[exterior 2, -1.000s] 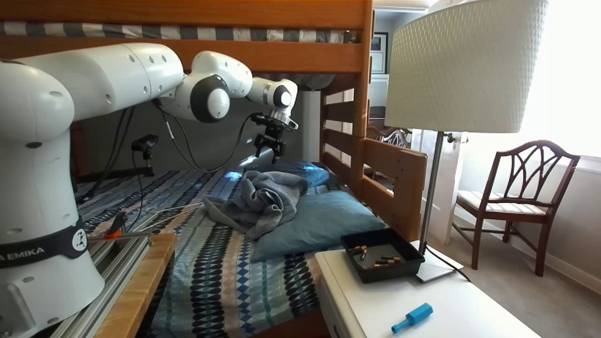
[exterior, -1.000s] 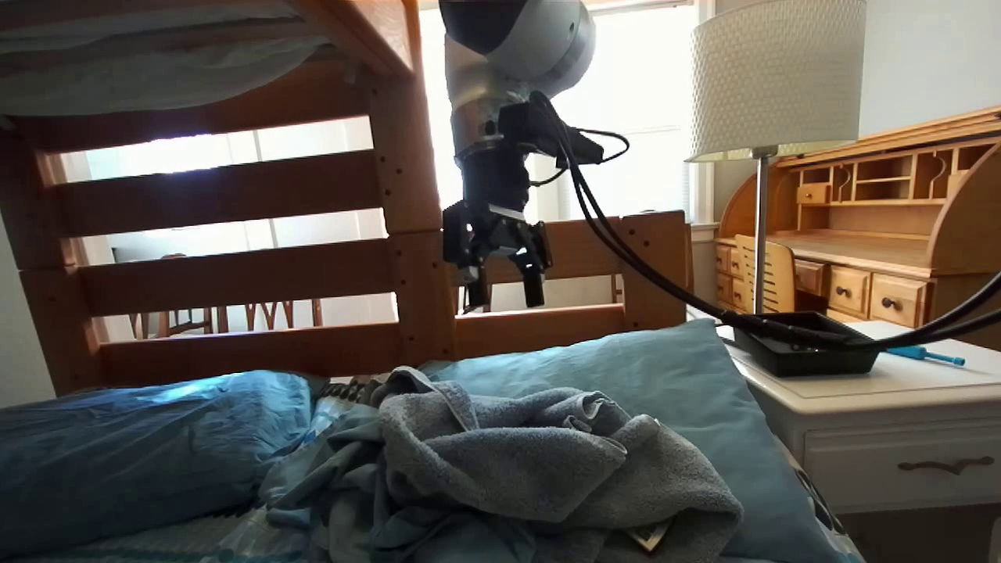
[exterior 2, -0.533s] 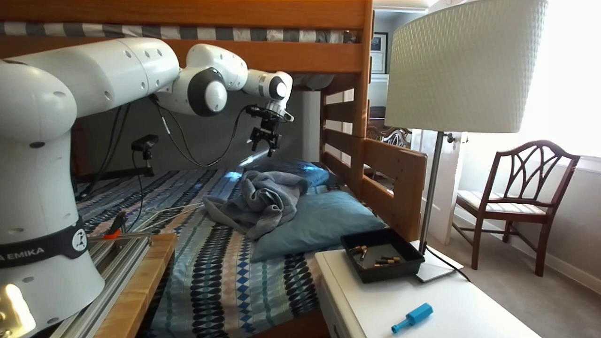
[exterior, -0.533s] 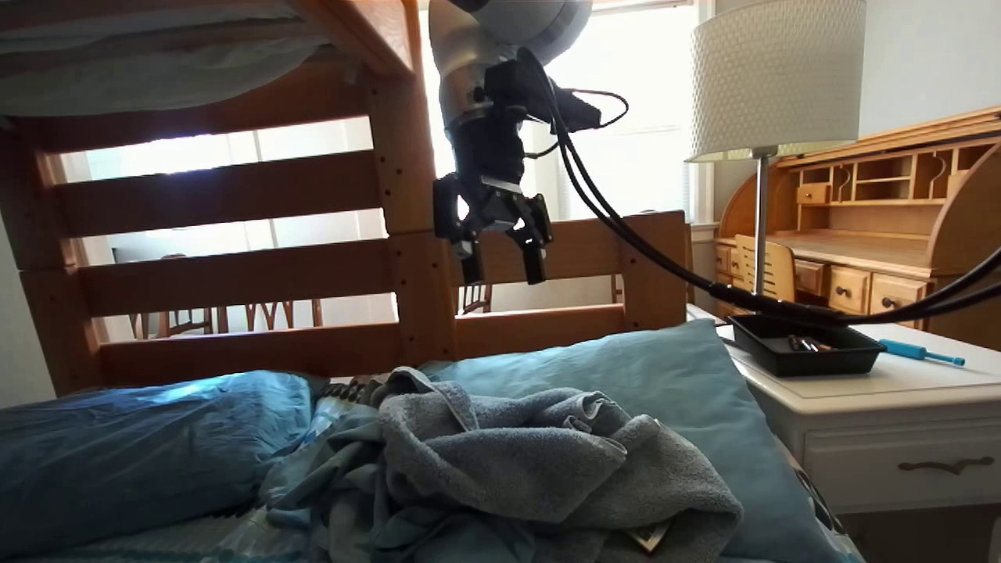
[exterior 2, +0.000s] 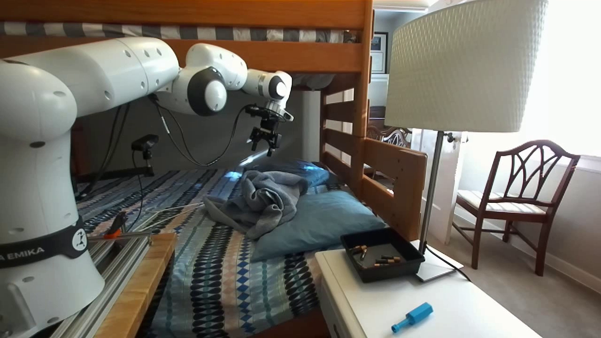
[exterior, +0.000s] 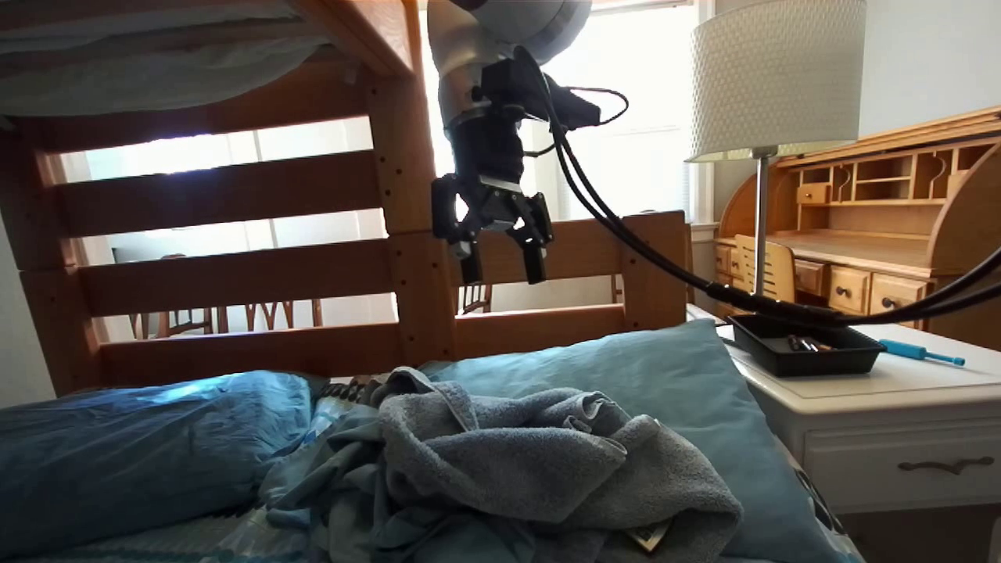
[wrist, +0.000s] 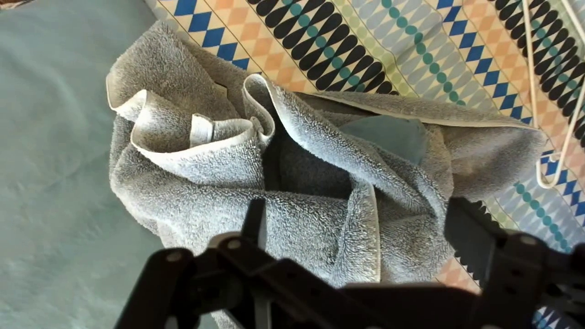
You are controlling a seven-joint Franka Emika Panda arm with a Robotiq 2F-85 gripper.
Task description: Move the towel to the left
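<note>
The grey towel lies in a rumpled heap on the bed, partly over a teal pillow. In an exterior view the same towel rests beside that pillow, on the striped sheet. My gripper hangs well above the heap, jaws wide apart and pointing down, touching nothing. From the wrist view, folds of the towel show below and between the fingers of the gripper. A cream hem and a small light loop stand out along the folds. The towel's underside is hidden.
A blue pillow lies beside the heap. The wooden bunk frame stands close behind, with an upper bunk board overhead. A lamp and a black tray with batteries stand on a white nightstand.
My gripper has risen and shifted slightly left in both exterior views, nearly all of it in the earlier half second. The towel lies as before.
</note>
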